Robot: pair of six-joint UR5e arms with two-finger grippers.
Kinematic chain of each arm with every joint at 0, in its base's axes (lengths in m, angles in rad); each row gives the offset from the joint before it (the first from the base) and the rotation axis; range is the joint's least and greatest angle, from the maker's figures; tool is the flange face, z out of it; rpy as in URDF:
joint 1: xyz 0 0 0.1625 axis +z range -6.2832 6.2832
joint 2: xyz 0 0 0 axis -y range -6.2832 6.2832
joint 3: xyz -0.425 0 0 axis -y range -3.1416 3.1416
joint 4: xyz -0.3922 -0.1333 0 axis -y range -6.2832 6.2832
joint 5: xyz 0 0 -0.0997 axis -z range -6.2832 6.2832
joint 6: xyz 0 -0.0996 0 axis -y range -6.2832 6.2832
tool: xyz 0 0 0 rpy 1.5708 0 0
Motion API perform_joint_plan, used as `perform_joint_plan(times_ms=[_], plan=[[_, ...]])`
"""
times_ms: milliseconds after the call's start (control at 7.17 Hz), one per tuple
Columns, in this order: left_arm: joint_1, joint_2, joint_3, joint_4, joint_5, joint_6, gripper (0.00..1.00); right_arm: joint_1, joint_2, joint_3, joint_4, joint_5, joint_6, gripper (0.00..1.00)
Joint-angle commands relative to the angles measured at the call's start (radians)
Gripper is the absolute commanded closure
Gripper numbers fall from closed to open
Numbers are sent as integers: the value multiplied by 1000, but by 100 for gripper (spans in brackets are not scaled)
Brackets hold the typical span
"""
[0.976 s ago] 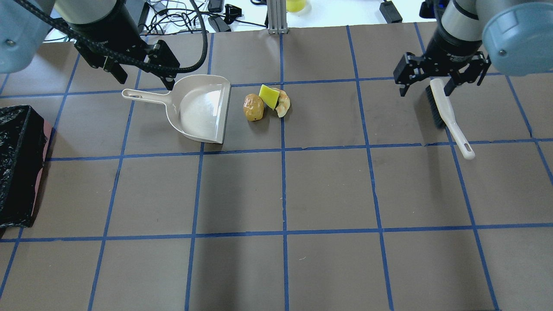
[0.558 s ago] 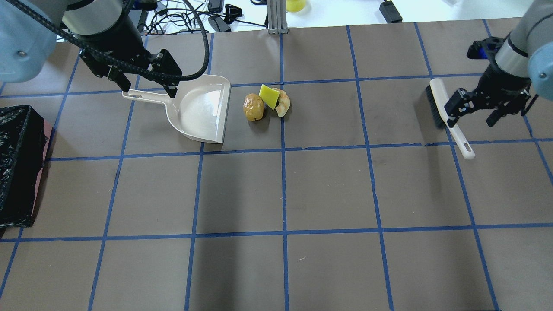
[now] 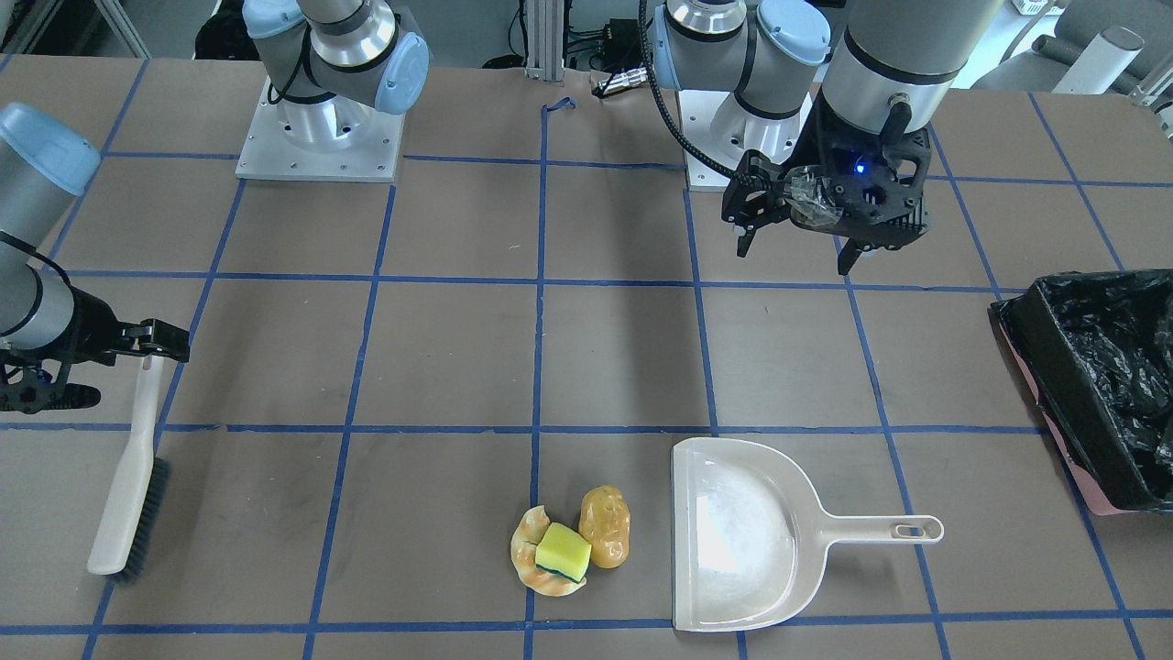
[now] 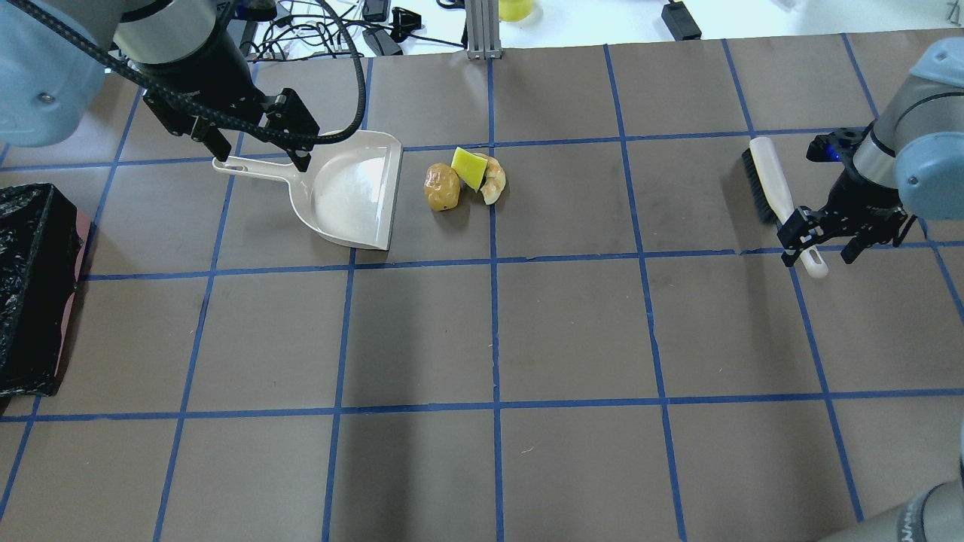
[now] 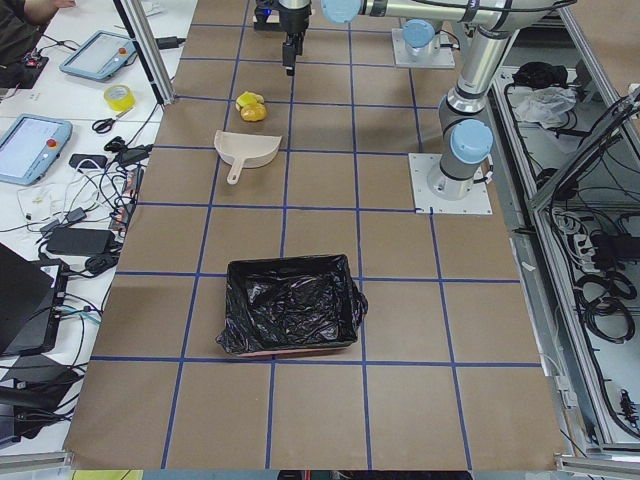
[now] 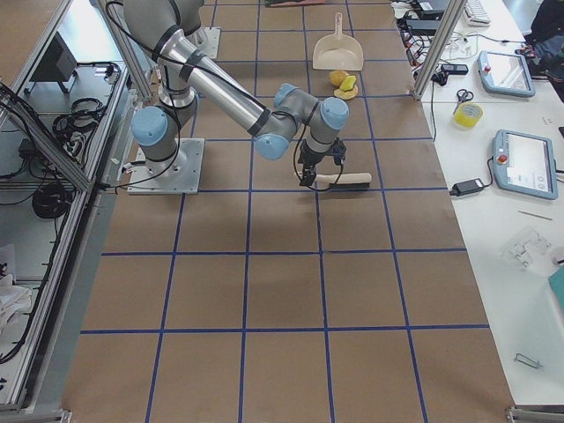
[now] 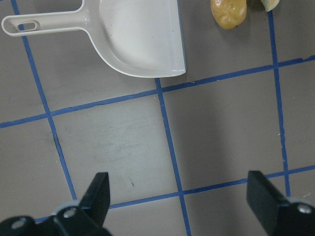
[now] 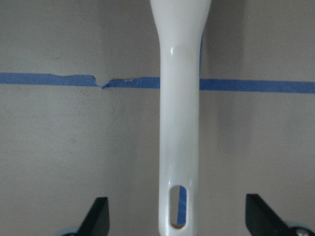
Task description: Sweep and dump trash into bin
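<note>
Right edge of the overhead view: the right gripper (image 4: 817, 257), jaws spread, straddles the white-handled, black-bristled brush (image 4: 776, 188), seemingly to grasp it. Upper left, the left gripper (image 4: 263, 159) hangs unclenched over the beige plastic dustpan (image 4: 350, 192); the golden-brown, cream and yellow trash pile (image 4: 467, 179) lies upper centre, just off its lip.

The table (image 4: 572, 331) is covered in brown paper and marked into squares by blue tape lines (image 4: 495, 331). Toward its far edge, left of the middle, a beige dustpan (image 4: 350, 192) lies flat, its handle pointing to the left edge and its open mouth facing the trash just beside it. There a glossy golden-brown bread lump (image 4: 442, 187) sits nearest the pan, with a pale crescent pastry piece (image 4: 495, 181) beyond it and a yellow sponge block (image 4: 468, 167) leaning tilted on the pastry. Near the right edge lies a white brush (image 4: 776, 192), its handle crossing a tape line. The black-lined bin (image 4: 34, 301) stands at the left edge.
</note>
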Motion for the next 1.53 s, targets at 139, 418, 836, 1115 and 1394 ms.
perform_joint_plan(times_ms=[139,418,836,1115,1394], plan=[[1,-48,12,77,-5,3,10,5,33,3,-33,-3,25,17],[4,-69,22,101,5,66,62,8,39,-3,-42,0,29,22],[15,-127,34,173,6,118,13,10,36,-7,-44,8,35,60],[76,-196,31,235,-5,306,2,10,30,-17,-42,6,43,100],[174,-265,31,238,-3,490,1,19,15,-18,-41,9,44,100]])
